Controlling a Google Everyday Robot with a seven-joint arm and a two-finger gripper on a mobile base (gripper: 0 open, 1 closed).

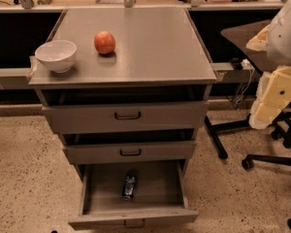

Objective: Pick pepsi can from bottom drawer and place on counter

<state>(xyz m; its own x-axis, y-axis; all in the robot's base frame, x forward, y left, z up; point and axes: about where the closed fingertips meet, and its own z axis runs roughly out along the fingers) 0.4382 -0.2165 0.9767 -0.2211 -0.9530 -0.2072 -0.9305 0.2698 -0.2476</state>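
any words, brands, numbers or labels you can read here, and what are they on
No text can be read.
Small dark-blue metal can lying in the open bottom grey drawer: pale markings, too blurred to read.
Red-orange apple, white bowl, flat grey counter: no text shows.
Gripper: not in view; only the white-and-cream arm shows at the right edge.

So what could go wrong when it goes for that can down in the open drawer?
The pepsi can lies on its side in the bottom drawer, so it may roll away from a grasp. The middle drawer juts out just above, and the arm might bump it. The gripper hangs at the view's right edge, far from the can. On the counter, the apple and bowl crowd one part.
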